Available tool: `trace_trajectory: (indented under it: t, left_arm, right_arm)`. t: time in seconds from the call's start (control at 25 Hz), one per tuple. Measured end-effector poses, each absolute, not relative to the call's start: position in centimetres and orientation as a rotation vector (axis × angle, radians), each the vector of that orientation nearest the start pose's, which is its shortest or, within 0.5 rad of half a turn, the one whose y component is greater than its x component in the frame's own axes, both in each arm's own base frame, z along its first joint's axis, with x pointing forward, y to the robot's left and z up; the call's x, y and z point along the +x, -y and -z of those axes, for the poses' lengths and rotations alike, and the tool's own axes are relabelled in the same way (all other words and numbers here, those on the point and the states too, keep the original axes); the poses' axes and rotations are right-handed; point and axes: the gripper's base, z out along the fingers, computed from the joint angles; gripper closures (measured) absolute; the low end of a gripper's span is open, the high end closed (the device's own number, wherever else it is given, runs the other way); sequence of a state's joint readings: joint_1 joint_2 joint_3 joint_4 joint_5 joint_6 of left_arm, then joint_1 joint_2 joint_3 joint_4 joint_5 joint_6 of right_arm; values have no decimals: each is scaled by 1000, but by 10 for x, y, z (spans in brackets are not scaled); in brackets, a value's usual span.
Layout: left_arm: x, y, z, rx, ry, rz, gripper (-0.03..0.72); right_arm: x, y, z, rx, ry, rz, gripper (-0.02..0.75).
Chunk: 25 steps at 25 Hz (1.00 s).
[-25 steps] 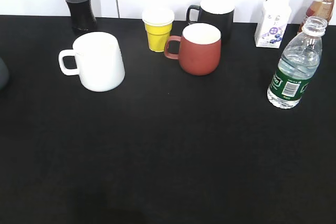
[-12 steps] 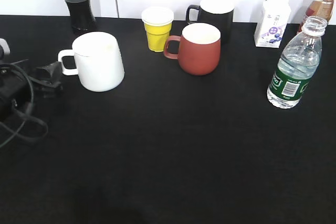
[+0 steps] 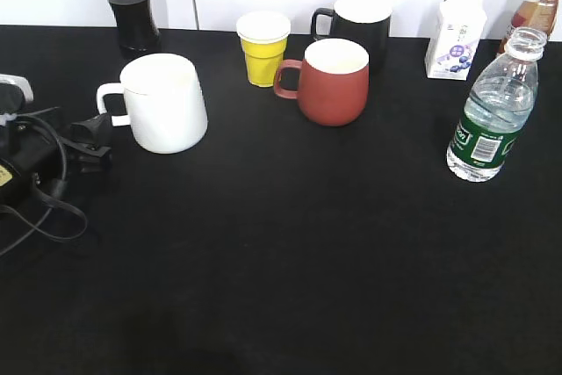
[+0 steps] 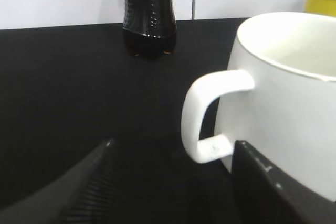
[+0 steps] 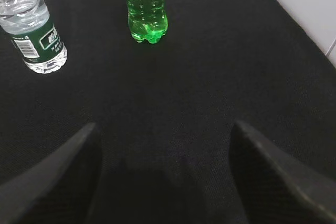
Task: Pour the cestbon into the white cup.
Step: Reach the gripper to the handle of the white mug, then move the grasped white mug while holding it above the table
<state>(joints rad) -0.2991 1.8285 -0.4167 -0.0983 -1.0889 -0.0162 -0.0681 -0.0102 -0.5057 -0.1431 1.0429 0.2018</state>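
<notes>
At the far left you have the left gripper (image 3: 92, 140), its jaws spread wide and empty, pointing at the loop handle of the white cup (image 3: 163, 103). In the left wrist view the handle sits between the two fingers with clear space only on its left, nothing touching. The cup stands upright on the black tabletop (image 3: 290, 243). Judge it as heavy, rigid ceramic with a glazed, slippery wall, so the handle or rim is your surest hold if you need to steady it.

Behind it stands a dark cola bottle (image 3: 127, 2). Toward the middle are a small yellow cup (image 3: 263, 48), a red-brown mug (image 3: 332, 82) and a black mug (image 3: 360, 25), all well apart from the white cup.

At the right, the cestbon (image 3: 492, 107) stands upright with no cap visible, partly full. Expect thin, soft plastic that gives under pressure. Take it around the labelled middle, gently, or water may well up.

The right gripper (image 5: 165, 177) shows wide, empty jaws in its wrist view. It is well short of the cestbon, with a green soda bottle (image 5: 143, 6) near it.

The cloth looks matte and flat, and a white wall backs the table.
</notes>
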Motion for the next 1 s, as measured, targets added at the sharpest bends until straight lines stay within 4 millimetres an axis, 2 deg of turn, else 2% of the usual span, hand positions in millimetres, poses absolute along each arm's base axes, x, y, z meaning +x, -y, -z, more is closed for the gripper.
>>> trace_trajectory:
  t: [0.2,0.32,0.44,0.52,0.64,0.72,0.8,0.92,1.0]
  left_arm:
    - [289,81,-128,148,-1783,184,186]
    - [306,85,-118,141,-1803,179,188]
    - [334,85,-115,152,-1766,178,218]
    - [355,87,-117,287,-1733,207,345]
    - [367,89,-119,363,-1729,210,620]
    - [364,90,-120,366,-1735,231,643]
    - [350,90,-126,385,-1733,272,645]
    - [312,93,-149,378,-1597,341,648]
    - [286,99,-160,404,-1580,374,648]
  right_arm:
    - [-8,11,-281,276,-1985,85,164]
    - [-8,11,-281,276,-1985,85,164]
    - [-8,11,-281,276,-1985,85,164]
    - [-8,11,-281,276,-1985,85,164]
    - [-8,11,-281,276,-1985,85,164]
    - [-8,11,-281,276,-1985,85,164]
    - [-8,11,-281,276,-1985,85,164]
    - [-8,11,-281,276,-1985,85,164]
    - [-8,11,-281,276,-1985,85,164]
